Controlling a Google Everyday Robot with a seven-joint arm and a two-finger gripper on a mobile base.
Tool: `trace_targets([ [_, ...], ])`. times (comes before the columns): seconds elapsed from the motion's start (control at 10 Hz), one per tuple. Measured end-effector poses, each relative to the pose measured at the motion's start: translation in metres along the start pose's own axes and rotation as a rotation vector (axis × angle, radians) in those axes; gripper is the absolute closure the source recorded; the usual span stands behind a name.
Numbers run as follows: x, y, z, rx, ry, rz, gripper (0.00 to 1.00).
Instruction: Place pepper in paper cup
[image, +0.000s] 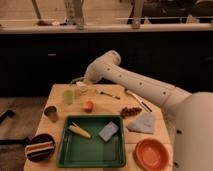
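My arm reaches from the right across the table's back, and its gripper (82, 81) hangs at the far left corner, right over the paper cup (81, 89). The cup is small and cream, and stands upright beside the translucent green cup (68, 96). A slim, curved, dark green pepper (75, 80) sticks out to the left from the gripper's tip, just above the cup's rim. The gripper is shut on it, and the wrist hides most of the gripper.
An orange fruit (88, 106) lies before the cups; a grey metal cup (50, 113) stands left. The green tray (67, 150) holds a corn cob (80, 131) and blue sponge (108, 131). Around it are an orange bowl (151, 153), a dark striped bowl (40, 148), a blue cloth (142, 123) and utensils (137, 100).
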Motion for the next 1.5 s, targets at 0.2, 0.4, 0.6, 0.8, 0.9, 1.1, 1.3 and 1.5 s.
trace_targets([
  [0.2, -0.008, -0.009, 0.017, 0.003, -0.01, -0.007, 1.0],
  [0.4, -0.006, -0.014, 0.026, 0.012, -0.013, -0.001, 1.0],
  [0.6, -0.003, -0.019, 0.034, 0.023, -0.006, 0.013, 1.0],
  [0.8, -0.004, -0.024, 0.043, 0.029, -0.003, 0.019, 1.0],
  [0.9, -0.002, -0.028, 0.048, 0.031, 0.001, 0.025, 1.0],
  [1.1, -0.002, -0.035, 0.059, 0.03, 0.009, 0.03, 1.0],
  [1.3, -0.001, -0.039, 0.066, 0.028, 0.016, 0.038, 1.0],
  [1.5, 0.004, -0.04, 0.072, 0.025, 0.023, 0.05, 1.0],
])
